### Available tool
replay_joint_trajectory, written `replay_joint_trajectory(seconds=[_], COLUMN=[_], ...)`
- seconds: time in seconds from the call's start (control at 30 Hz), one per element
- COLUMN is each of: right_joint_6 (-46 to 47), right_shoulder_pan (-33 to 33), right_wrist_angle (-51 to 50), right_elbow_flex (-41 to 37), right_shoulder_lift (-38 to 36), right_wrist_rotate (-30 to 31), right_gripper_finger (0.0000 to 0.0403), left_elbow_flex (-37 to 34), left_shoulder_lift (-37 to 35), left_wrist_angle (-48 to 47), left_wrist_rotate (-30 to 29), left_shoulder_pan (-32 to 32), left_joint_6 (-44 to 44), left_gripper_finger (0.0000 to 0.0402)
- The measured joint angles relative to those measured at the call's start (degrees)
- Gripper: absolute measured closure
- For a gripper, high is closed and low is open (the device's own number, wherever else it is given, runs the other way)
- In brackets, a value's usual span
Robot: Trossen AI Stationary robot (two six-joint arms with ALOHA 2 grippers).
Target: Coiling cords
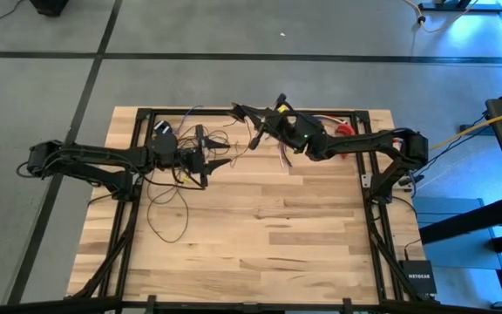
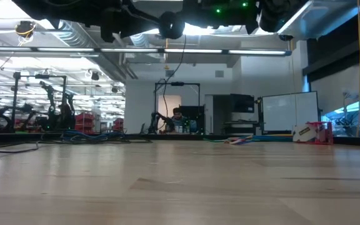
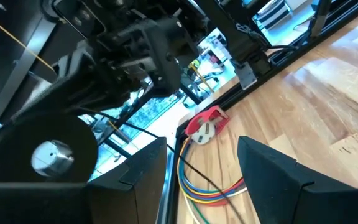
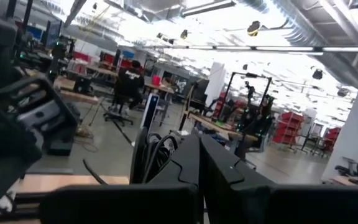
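Observation:
The cords (image 1: pixel 168 209) are one thin dark wire. Its slack loops lie on the wood at the left, and strands rise to both grippers. My left gripper (image 1: pixel 206 164) hovers above the table's left middle, open and pointing level. In its wrist view a dark strand (image 3: pixel 194 171) runs across the gap between its fingers (image 3: pixel 148 177); whether it touches them I cannot tell. My right gripper (image 1: pixel 257 137) is raised over the far middle, shut, with a bunch of cord loops (image 4: pixel 154 152) at its fingers. In the low view a strand (image 2: pixel 183 62) hangs below the arms. My right gripper is shut with several loops of the cord (image 4: pixel 157 155) bunched upright against one finger (image 4: pixel 182 165). The fingers themselves hide the place of the pinch. They point roughly level, toward the table's left. The loops are clear of the table, and a strand (image 1: pixel 234 150) trails toward my left gripper.
A short bundle of multicoloured wires (image 3: pixel 210 196) with a red piece (image 3: pixel 204 124) lies at the far right, by the black frame rail (image 1: pixel 251 111). A small black box (image 1: pixel 419 279) sits off the table's near right corner. Bare wood (image 1: pixel 268 244) fills the near half.

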Motion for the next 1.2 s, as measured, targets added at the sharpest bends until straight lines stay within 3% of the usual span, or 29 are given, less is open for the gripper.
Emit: replay_joint_trajectory(seconds=[0.43,0.6,0.73,0.97,1.2], right_joint_6=[1.81,3.17,4.79,4.51,1.72], right_shoulder_pan=[0.00,0.00,0.04,0.02,0.02], right_wrist_angle=[0.17,-1.29,-0.90,-0.71,-1.82], right_elbow_flex=[0.02,0.02,0.56,1.11,1.16], right_shoulder_lift=[0.00,0.02,0.02,0.02,0.02], right_wrist_rotate=[-1.74,-5.96,-4.65,-4.04,-0.92], right_gripper_finger=[0.0397,0.0397,0.0397,0.0397,0.0397], left_elbow_flex=[0.00,0.00,0.00,0.02,0.79], left_shoulder_lift=[0.00,0.00,0.00,6.01,13.20], left_wrist_angle=[0.01,0.03,-0.01,6.61,6.93], left_wrist_rotate=[0.02,0.03,0.04,3.58,-7.72], left_shoulder_pan=[0.00,-0.02,-0.02,-0.02,0.00], left_joint_6=[-0.43,-0.93,-1.64,-6.92,-17.63], left_gripper_finger=[0.0211,0.0211,0.0211,0.0211,0.0211])
